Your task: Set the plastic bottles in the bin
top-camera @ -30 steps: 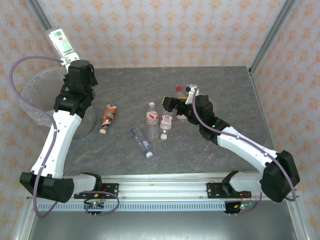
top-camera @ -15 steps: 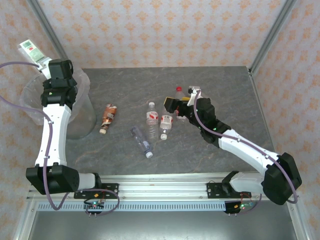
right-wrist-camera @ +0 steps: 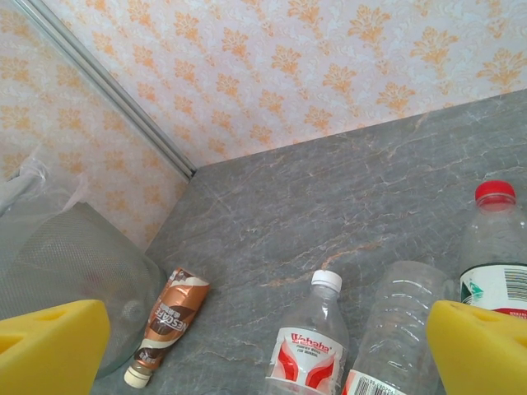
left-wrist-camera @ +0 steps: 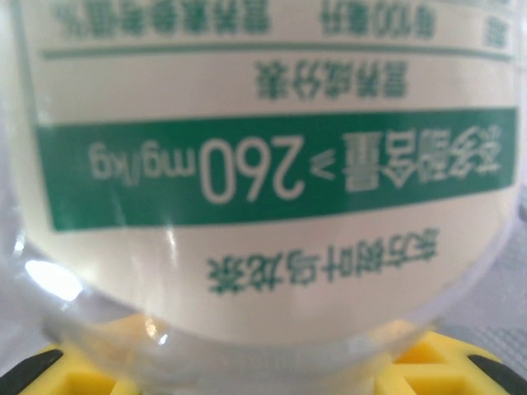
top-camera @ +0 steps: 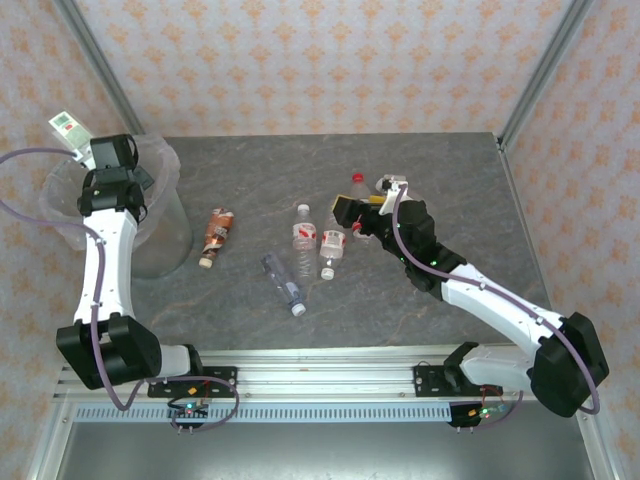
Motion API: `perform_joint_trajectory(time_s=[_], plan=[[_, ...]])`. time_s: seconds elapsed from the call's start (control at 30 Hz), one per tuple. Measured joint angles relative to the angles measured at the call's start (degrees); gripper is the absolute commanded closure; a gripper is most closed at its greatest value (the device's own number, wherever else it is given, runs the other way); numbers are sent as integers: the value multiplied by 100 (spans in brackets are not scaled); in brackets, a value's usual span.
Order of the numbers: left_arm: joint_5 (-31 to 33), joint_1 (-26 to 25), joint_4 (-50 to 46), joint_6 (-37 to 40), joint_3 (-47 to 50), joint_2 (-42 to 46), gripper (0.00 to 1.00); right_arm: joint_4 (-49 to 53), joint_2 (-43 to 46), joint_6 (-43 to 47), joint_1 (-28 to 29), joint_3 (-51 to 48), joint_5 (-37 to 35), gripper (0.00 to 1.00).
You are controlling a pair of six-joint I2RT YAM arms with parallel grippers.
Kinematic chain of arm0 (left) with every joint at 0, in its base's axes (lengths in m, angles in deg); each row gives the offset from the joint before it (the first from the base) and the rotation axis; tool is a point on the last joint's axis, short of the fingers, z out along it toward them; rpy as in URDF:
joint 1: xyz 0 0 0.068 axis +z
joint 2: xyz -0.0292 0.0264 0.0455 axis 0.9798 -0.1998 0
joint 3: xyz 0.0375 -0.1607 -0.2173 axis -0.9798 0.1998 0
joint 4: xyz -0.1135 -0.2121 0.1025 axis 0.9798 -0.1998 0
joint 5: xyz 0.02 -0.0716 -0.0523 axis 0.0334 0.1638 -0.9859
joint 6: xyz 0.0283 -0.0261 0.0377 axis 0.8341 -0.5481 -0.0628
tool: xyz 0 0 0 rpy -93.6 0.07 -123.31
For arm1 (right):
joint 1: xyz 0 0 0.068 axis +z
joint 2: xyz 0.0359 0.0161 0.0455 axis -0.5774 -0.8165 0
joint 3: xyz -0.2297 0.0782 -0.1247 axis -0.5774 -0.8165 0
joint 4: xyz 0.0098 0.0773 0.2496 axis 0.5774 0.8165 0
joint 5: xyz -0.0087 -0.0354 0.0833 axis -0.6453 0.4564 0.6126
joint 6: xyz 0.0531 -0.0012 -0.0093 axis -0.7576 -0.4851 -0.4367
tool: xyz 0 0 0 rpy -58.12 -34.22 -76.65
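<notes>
The left gripper [top-camera: 86, 146] was clamped on a green-labelled bottle [top-camera: 66, 127], which jutted toward 10 o'clock from it, over the far-left rim of the bin [top-camera: 168, 235]. The right gripper [top-camera: 358, 212] hung with its jaws apart. A red-capped bottle [top-camera: 357, 181] stood at its 12 o'clock, and two white-capped bottles [top-camera: 303, 238] lay at its 8 o'clock.

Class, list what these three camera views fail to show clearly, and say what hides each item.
Left wrist view: the held bottle is so close that the frame edges crop it; its cap cannot be seen.
Top view: the bin interior is largely screened by the left arm and crinkly bag; its contents cannot be counted.
Right wrist view: the red-capped bottle is cut by the right edge and a yellow finger.
</notes>
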Motion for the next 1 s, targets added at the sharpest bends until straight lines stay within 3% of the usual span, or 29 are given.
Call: perform_joint_trajectory(time_s=[0.2, 0.53, 0.77, 1.0], plan=[[-503, 0, 42, -107, 299, -44, 92, -2, -4, -2, 0, 0, -7, 1], [-649, 0, 66, -404, 472, -90, 78, -11, -157, -4, 0, 4, -9, 1], [-619, 0, 70, -636, 463, -153, 43, 11, -376, -4, 0, 35, -7, 1], [-634, 0, -24, -634, 295, -284, 29, 4, -376, -4, 0, 46, -74, 1]])
